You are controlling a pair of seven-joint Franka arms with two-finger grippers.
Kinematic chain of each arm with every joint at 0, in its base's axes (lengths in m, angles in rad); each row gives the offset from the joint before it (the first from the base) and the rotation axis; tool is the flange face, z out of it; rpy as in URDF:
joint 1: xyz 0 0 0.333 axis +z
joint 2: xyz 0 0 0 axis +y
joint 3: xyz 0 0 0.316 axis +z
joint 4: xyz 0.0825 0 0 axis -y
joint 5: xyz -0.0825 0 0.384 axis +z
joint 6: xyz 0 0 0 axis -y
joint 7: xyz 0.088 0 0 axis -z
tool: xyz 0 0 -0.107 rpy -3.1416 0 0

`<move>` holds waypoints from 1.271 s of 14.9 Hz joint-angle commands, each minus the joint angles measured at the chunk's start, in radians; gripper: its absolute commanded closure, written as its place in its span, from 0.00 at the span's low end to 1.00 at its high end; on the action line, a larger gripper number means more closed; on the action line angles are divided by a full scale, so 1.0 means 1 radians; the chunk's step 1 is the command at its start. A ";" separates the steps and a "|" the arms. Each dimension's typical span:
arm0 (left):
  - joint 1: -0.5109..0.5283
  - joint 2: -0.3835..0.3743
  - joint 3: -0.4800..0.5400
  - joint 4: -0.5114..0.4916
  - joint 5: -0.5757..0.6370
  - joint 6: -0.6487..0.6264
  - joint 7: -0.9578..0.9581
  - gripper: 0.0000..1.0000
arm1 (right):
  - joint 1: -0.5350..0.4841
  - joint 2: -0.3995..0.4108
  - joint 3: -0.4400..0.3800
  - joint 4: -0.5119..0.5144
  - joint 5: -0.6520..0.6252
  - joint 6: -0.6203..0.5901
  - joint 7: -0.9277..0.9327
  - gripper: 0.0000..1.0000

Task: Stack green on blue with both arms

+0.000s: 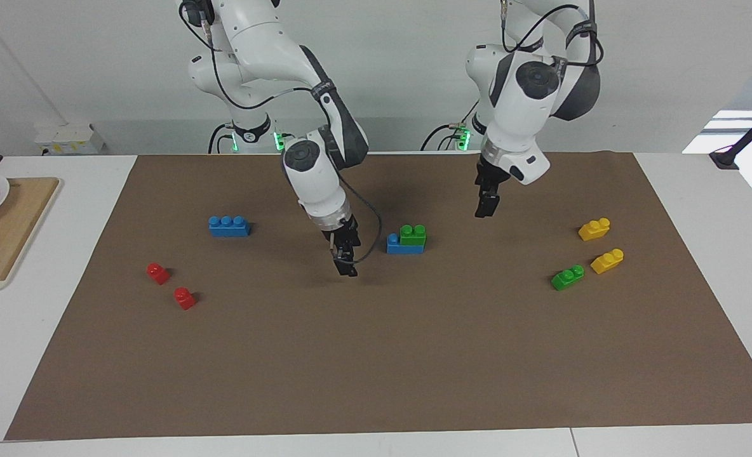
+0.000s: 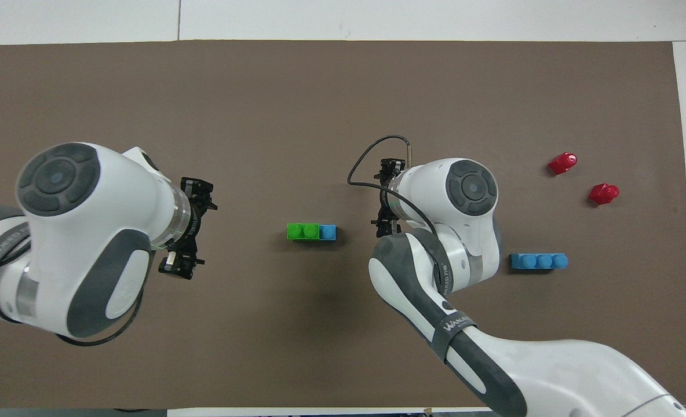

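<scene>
Lying lengthwise: green point(image 1: 413, 233) on blue point(image 1: 399, 247)

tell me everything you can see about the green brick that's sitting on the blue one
The green brick is small, bright, glossy plastic with two round studs on top. It sits upright and level on the blue brick, covering the two studs toward the left arm's end and leaving one blue stud bare. The pair rests on the brown mat near the middle of the table. Nothing else touches it: the left gripper and right gripper both hang clear of it, one to each side.
</scene>
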 commanded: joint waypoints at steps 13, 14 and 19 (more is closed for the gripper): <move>0.275 -0.018 0.002 0.146 0.065 -0.179 0.949 0.00 | -0.413 -0.323 -0.002 0.176 -0.207 -0.635 -1.417 0.00; 0.277 -0.018 0.002 0.146 0.089 -0.204 1.040 0.00 | -0.430 -0.344 -0.002 0.176 -0.219 -0.662 -1.489 0.00; 0.295 -0.019 0.002 0.143 0.139 -0.226 1.265 0.00 | -0.487 -0.421 -0.004 0.188 -0.270 -0.815 -1.678 0.00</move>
